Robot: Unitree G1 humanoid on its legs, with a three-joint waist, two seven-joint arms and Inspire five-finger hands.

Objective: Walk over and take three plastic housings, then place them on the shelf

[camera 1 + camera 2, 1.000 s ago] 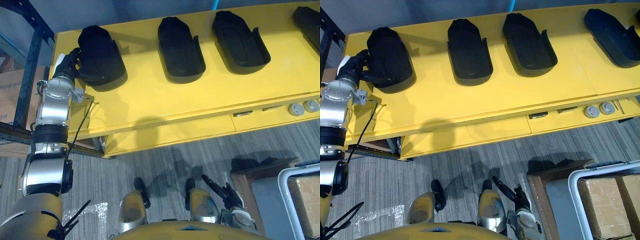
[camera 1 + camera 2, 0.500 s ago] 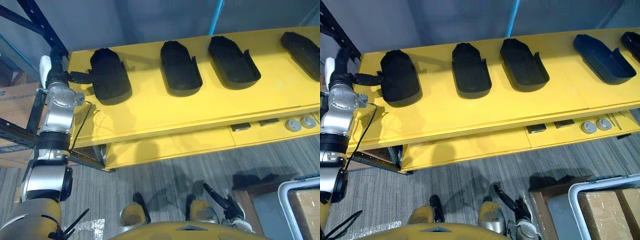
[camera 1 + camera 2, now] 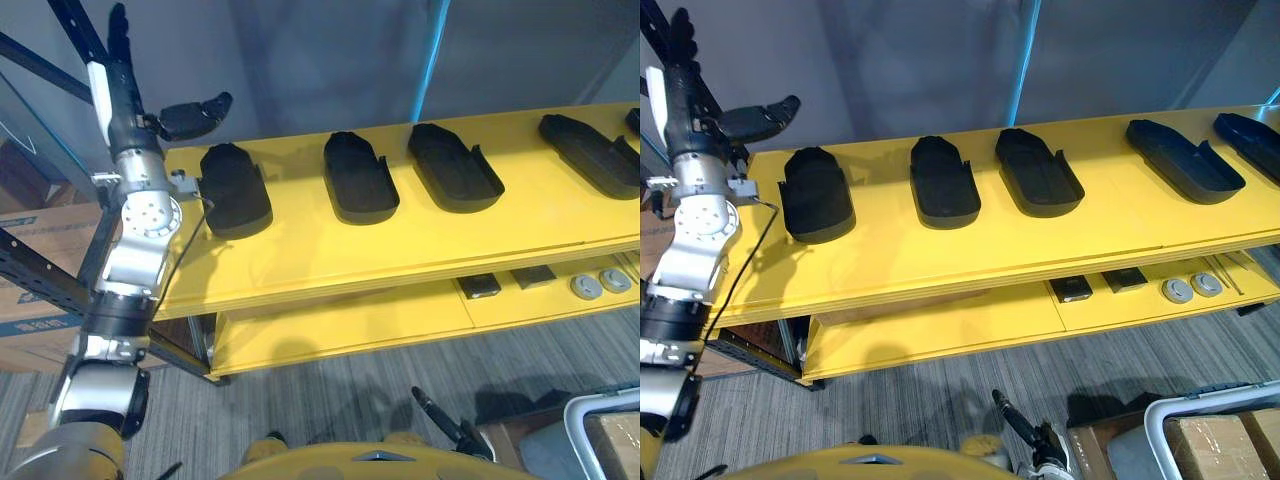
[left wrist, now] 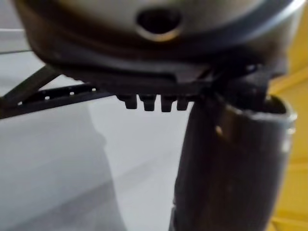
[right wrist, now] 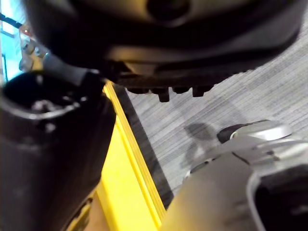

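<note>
Hovering over the long yellow shelf's (image 3: 400,250) left end, L hand (image 3: 125,100) is released: fingers straight up, thumb out, nothing held. Black moulded plastic housing (image 3: 235,190) lies on the shelf just below, other black housings (image 3: 358,190) in a row alongside. R hand (image 3: 455,432) is low near the floor; it's open and empty.

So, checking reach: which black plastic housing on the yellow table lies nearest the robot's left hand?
The leftmost black plastic housing, at the yellow table's left end, close beside the left hand; the others lie farther right.
</note>
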